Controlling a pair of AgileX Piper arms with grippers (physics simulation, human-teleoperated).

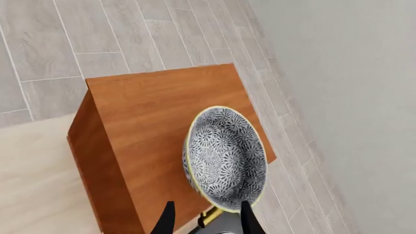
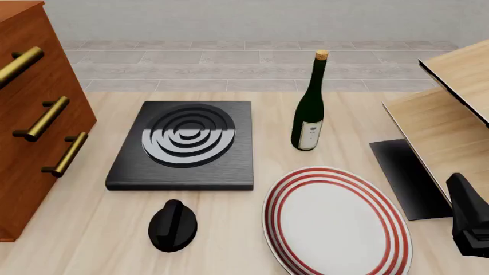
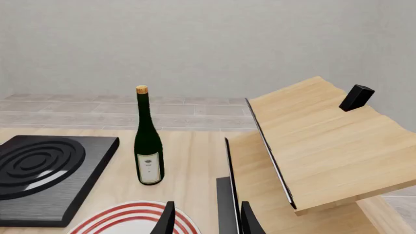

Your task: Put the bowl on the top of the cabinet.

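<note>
The bowl (image 1: 226, 157), white with a dense black floral pattern and a pale yellow rim, lies on the top of the reddish-brown cabinet (image 1: 149, 112), close to the edge above the brass handles. It looks tilted; I cannot tell how firmly it rests. My left gripper (image 1: 208, 205) hovers just above that edge, fingers spread apart, with the bowl's near rim between them. In the front view only the cabinet's (image 2: 34, 114) front with its handles shows, not the bowl or the left gripper. My right gripper (image 3: 206, 205) is open and empty at the table's right (image 2: 468, 220).
A black hob (image 2: 183, 143) lies mid-table, with a green wine bottle (image 2: 308, 109) to its right. A red-ringed plate (image 2: 336, 226) and a black knob (image 2: 173, 225) sit near the front. A light-wood shelf (image 2: 450, 114) stands at the right, over a black mat (image 2: 405, 177).
</note>
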